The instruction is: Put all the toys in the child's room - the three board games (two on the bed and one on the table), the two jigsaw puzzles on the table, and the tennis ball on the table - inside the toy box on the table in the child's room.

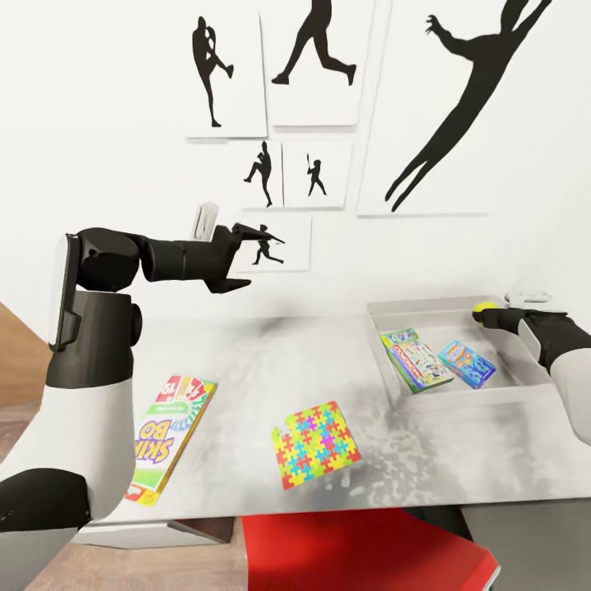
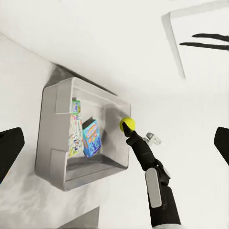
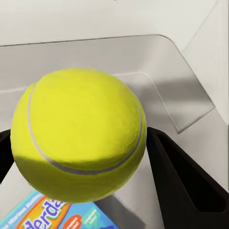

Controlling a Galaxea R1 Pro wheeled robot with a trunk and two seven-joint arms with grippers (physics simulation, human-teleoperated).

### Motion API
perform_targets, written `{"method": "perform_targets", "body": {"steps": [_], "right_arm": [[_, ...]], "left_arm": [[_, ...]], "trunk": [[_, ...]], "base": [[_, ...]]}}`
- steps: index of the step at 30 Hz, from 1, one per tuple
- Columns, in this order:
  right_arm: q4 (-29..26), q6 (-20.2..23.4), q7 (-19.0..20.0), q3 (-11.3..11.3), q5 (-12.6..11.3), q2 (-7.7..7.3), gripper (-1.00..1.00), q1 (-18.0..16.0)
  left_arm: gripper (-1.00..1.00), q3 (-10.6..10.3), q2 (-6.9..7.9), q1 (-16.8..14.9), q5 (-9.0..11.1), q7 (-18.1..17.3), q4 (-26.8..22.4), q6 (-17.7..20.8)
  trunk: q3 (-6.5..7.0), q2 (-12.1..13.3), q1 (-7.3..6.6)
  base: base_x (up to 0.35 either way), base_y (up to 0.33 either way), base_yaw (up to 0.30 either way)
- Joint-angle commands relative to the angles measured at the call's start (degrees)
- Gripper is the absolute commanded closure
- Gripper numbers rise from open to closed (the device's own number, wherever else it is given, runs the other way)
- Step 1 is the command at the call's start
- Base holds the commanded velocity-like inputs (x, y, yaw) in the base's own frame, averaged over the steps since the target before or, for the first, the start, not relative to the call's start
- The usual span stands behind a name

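Gripping tennis ball (image 3: 78,136) above toy box (image 1: 427,310), right claw (image 1: 491,313), left claw (image 1: 246,261) spread wide

White-shelled arms (image 1: 82,410) with glossy black joints, black forearms and black-fingered pincers (image 1: 246,258).

We've got our right claw (image 1: 486,313) pinched on the tennis ball (image 1: 483,309), right over the far edge of the grey bin (image 1: 460,394). Two game boxes (image 1: 416,360) sit in the bin just below it. Our left claw (image 1: 250,258) hangs spread above the table (image 1: 246,361); a puzzle (image 1: 316,444) and another game box (image 1: 171,438) lie nearer us.
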Motion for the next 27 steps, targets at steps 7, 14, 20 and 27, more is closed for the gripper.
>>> {"method": "perform_targets", "body": {"steps": [7,14,20,27], "right_arm": [[-0.12,0.54,0.4,-0.53,0.35,-0.07,1.0,-0.04],[-0.12,2.64,0.39,-0.56,0.32,-0.03,1.0,-0.64],[-0.22,3.54,0.37,-0.55,0.28,-0.12,1.0,-0.97],[-0.61,3.66,0.37,-0.54,-1.88,-2.01,1.0,-1.29]], "left_arm": [[-1.0,-2.92,-2.78,-2.57,0.2,0.33,0.46,0.28],[-1.0,-4.5,-3.15,-5.55,0.26,0.31,0.51,-1.14],[-1.0,-4.81,-3.27,-6.21,0.32,0.32,0.56,-1.29],[-1.0,-4.87,-3.45,-6.6,0.41,0.37,0.57,-1.34]], "trunk": [[-0.52,-0.07,0.02],[-1.15,-0.07,0.02],[-1.7,-0.07,0.02],[-2.35,-0.07,0.02]], "base": [[0.0,0.0,0.0],[0.0,0.0,0.0],[0.0,0.0,0.0],[0.0,0.0,0.0]]}}
